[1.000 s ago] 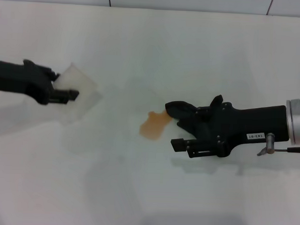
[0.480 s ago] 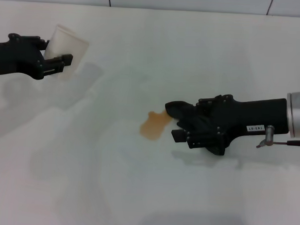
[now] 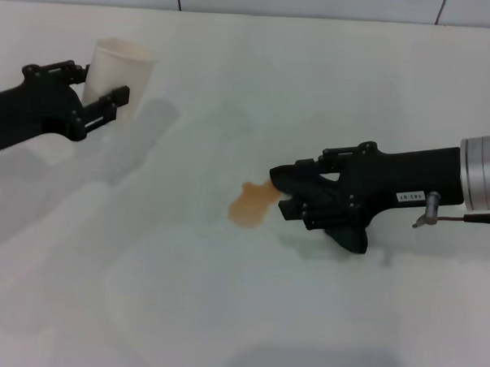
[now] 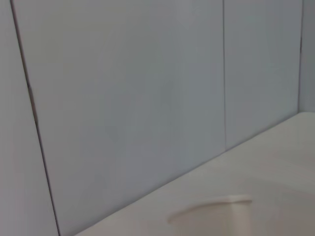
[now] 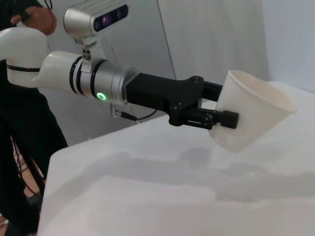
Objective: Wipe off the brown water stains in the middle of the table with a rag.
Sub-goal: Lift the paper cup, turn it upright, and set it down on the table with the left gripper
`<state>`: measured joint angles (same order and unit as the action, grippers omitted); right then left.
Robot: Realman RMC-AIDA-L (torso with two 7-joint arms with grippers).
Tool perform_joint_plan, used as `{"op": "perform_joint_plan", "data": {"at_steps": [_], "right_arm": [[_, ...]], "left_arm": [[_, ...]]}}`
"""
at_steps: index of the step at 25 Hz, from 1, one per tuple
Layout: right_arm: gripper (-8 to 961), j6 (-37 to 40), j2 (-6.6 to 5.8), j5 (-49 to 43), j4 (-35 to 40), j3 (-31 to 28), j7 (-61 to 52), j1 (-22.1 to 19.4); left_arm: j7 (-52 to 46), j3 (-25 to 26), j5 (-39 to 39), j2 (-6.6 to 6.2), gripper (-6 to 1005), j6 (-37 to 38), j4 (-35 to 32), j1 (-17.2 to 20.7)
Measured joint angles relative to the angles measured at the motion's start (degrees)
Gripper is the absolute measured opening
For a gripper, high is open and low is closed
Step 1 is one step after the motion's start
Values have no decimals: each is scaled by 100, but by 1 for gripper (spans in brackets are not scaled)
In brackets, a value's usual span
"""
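Stain: the brown water stains formed one orange-brown, translucent blot with a lobed edge, lying mid-table.
Table: the table was smooth, plain, off-white.
Rag: the rag was black, lumpy, touching the blot's right lobe.

I see a pale plastic cup in the frame's upper left, tilted off upright, and grey wall panels along the top edge.

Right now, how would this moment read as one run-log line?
left gripper: shut on cup, raised far left | right gripper: holds rag at stain edge | stain: unwiped | table
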<state>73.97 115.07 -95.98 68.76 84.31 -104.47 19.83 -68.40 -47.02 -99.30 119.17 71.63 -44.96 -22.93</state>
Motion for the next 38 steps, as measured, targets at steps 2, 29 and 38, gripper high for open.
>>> {"op": "perform_joint_plan", "data": {"at_steps": [2, 29, 38], "right_arm": [[689, -43, 4, -120, 5, 21, 3, 7], [689, -350, 6, -341, 3, 236, 250, 28], [689, -366, 12, -343, 28, 292, 253, 45]], "left_arm": [[398, 1, 176, 0, 480, -100, 328, -5], [1825, -12, 748, 31, 474, -572, 1559, 234], [1856, -31, 699, 31, 470, -726, 1545, 237]]}}
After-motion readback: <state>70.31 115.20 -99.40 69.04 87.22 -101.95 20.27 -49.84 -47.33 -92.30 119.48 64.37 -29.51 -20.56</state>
